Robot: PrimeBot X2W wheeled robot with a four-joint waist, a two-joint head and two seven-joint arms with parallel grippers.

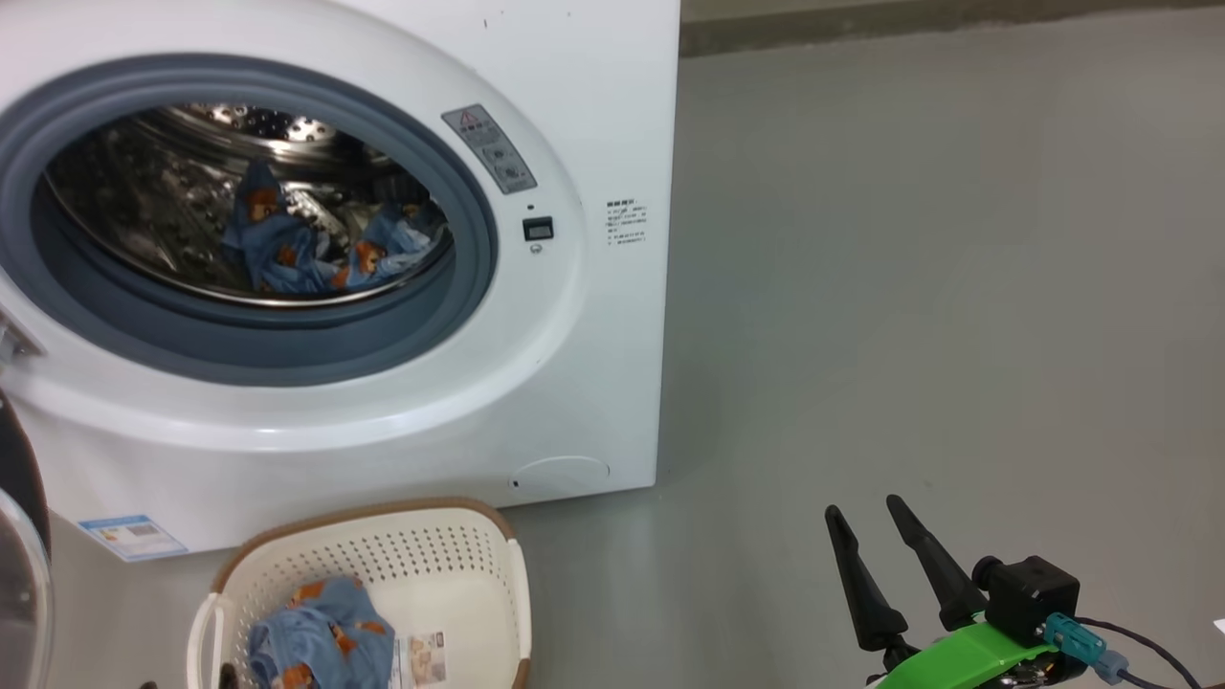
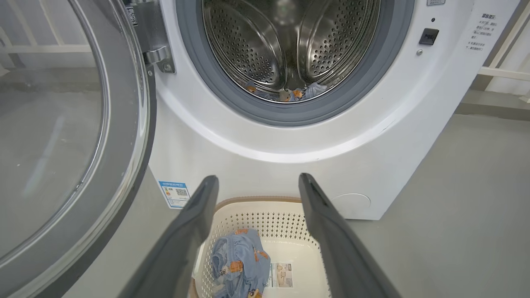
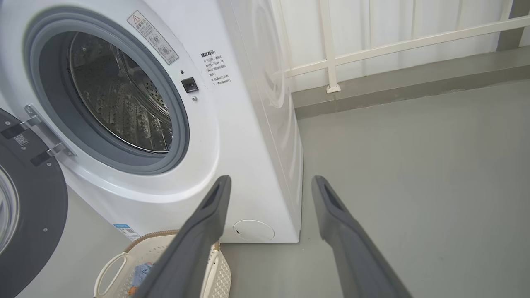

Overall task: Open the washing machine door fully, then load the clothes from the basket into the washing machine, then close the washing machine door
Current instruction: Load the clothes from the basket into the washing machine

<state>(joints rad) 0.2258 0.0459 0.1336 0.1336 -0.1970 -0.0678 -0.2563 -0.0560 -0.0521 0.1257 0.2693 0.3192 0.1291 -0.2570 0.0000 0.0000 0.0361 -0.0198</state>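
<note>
The washing machine (image 1: 574, 364) (image 2: 372, 145) (image 3: 248, 136) stands with its door (image 2: 62, 136) (image 3: 29, 207) (image 1: 19, 555) swung wide open to the left. Blue clothes (image 1: 297, 249) (image 2: 298, 93) lie in its steel drum. In front of it sits the basket (image 1: 450, 545) (image 2: 290, 219) (image 3: 112, 265) holding one blue printed piece (image 1: 321, 636) (image 2: 240, 263). My left gripper (image 2: 258, 182) hangs open above the basket, nothing between its fingers. My right gripper (image 1: 866, 512) (image 3: 271, 180) is open and empty, over the bare floor to the right of the machine.
Grey floor (image 1: 957, 287) stretches to the right of the machine. A white railing (image 3: 372, 45) on a low kerb runs along the back wall. The open door's hinge (image 2: 159, 56) juts out at the machine's left side.
</note>
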